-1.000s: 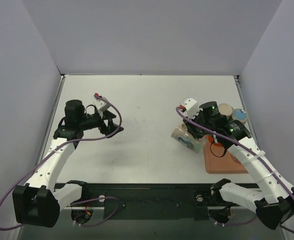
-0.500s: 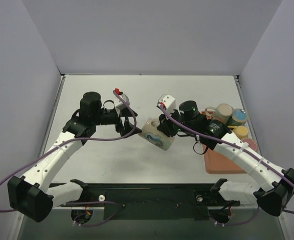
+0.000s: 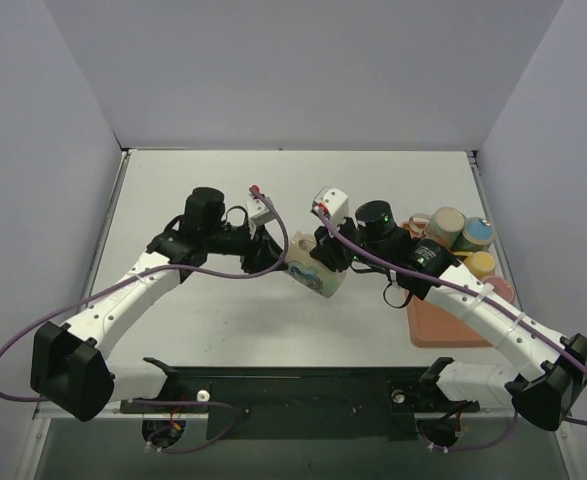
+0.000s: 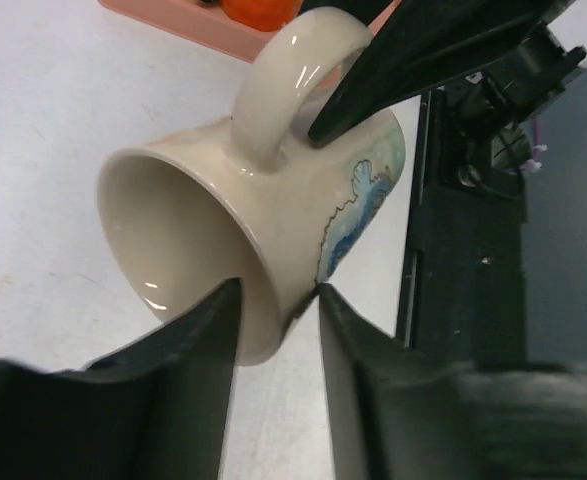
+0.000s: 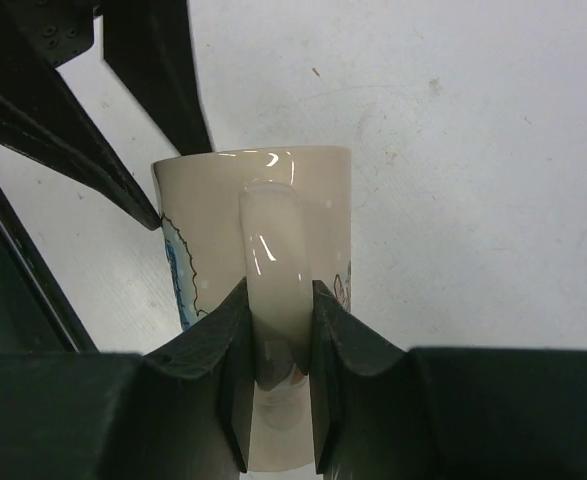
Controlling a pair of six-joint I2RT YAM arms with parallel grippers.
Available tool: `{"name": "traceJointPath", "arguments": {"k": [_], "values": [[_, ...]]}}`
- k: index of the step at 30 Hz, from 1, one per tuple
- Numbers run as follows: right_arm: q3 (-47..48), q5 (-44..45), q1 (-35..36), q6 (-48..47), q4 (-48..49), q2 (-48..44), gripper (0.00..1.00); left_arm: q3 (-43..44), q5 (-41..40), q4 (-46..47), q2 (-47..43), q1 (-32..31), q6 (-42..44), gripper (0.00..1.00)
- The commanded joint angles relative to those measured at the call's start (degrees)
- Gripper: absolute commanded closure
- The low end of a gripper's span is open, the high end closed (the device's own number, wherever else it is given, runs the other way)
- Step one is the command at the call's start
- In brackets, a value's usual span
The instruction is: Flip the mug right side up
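Observation:
The cream mug (image 3: 311, 272) with blue drawing hangs tilted on its side above the table's middle, its mouth toward the left arm. My right gripper (image 3: 331, 262) is shut on the mug's handle (image 5: 273, 240), one finger on each side of it. In the left wrist view the mug (image 4: 273, 200) shows its open mouth and handle on top. My left gripper (image 4: 278, 300) straddles the rim wall, one finger inside the mouth and one outside, still closing on it. The mug (image 5: 323, 200) fills the middle of the right wrist view.
An orange tray (image 3: 453, 325) lies at the right with several round containers and fruit-like items (image 3: 448, 222) behind it. The tray's edge (image 4: 203, 25) shows behind the mug in the left wrist view. Grey walls enclose the white table (image 3: 223, 330).
The right arm carried the mug from beside the tray to the table's middle. The left arm swung right to meet it, and its jaws narrowed around the mug's rim.

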Motion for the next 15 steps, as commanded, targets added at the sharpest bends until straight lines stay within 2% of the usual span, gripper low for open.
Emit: {"name": "traceJointPath", "arguments": {"k": [1, 2, 3, 4, 5, 9, 11, 12, 13, 14, 15], "values": [[2.9, -1.2, 0.7, 0.3, 9.2, -1.0, 1.00, 0.7, 3.9, 0.2, 1.1, -1.0, -0.6, 0.62], [2.5, -1.3, 0.7, 0.2, 9.7, -0.8, 1.00, 0.9, 5.0, 0.2, 1.0, -1.0, -0.7, 0.74], [2.1, -1.2, 0.7, 0.3, 9.9, -0.8, 1.00, 0.9, 5.2, 0.2, 0.9, -1.0, -1.0, 0.82], [1.7, -1.2, 0.7, 0.3, 10.4, -0.5, 1.00, 1.1, 5.6, 0.3, 0.3, -1.0, -1.3, 0.97], [1.5, -1.3, 0.7, 0.2, 10.5, -0.1, 1.00, 1.0, 5.6, 0.7, 0.1, -1.0, -1.7, 1.00], [-0.2, -1.1, 0.4, 0.1, 10.5, 1.1, 1.00, 0.7, 2.6, 1.0, -2.5, -0.5, -2.3, 1.00], [-1.5, -2.3, -0.2, -0.1, 12.3, 2.0, 1.00, 1.0, -5.6, 0.2, -3.4, 0.0, -2.0, 1.00], [-1.9, -1.6, -0.7, 0.0, 12.3, 2.8, 0.89, 1.6, -8.0, -0.5, -3.7, 0.2, -0.6, 1.00], [-2.1, -0.5, -0.8, 0.8, 12.4, 3.2, 0.79, 2.1, -14.6, -2.7, -3.8, 0.2, 0.5, 1.00], [-2.7, 0.6, -1.3, 1.1, 12.6, 3.9, 0.55, 3.1, -17.5, -5.5, -3.5, 0.1, 2.8, 1.00], [-3.2, 1.0, -1.8, 2.0, 13.5, 4.3, 0.47, 3.7, -23.3, -6.6, -3.3, 0.2, 3.6, 1.00]]}}
